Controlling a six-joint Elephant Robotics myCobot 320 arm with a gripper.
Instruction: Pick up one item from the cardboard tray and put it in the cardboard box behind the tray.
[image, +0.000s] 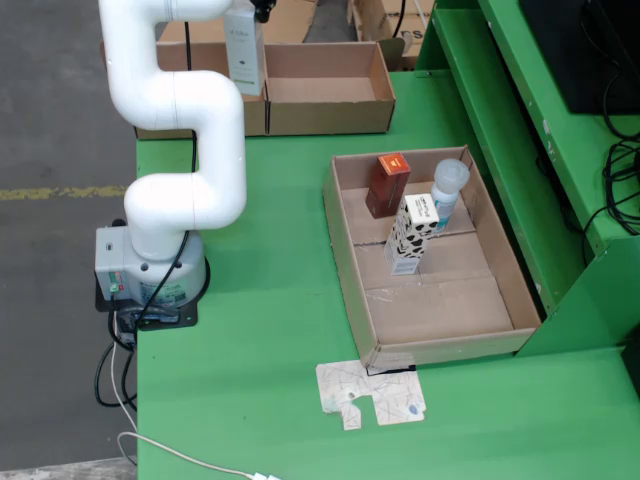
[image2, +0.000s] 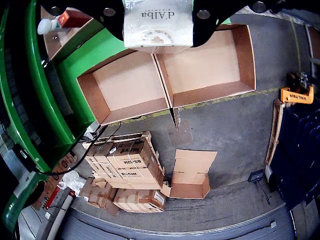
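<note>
My gripper (image2: 157, 17) is shut on a white "d'Alba" carton (image2: 157, 25), which hangs upright at the top of the still view (image: 245, 50). The carton is above the seam between two open cardboard boxes, the left one (image2: 130, 82) and the right one (image2: 205, 62). In the still view the right box (image: 330, 118) stands behind the cardboard tray (image: 440, 305). In the tray stand a red-brown box (image: 388, 185), a capped bottle (image: 448, 190) and a black-and-white patterned carton (image: 410, 235). The gripper's fingers are mostly cut off by the top edge of the still view.
The white arm rises from its base (image: 150, 270) at the table's left edge. A flat paper cutout (image: 370, 392) lies in front of the tray. A green shelf (image: 520, 130) runs along the right. Stacked cartons (image2: 125, 170) stand on the floor beyond the boxes.
</note>
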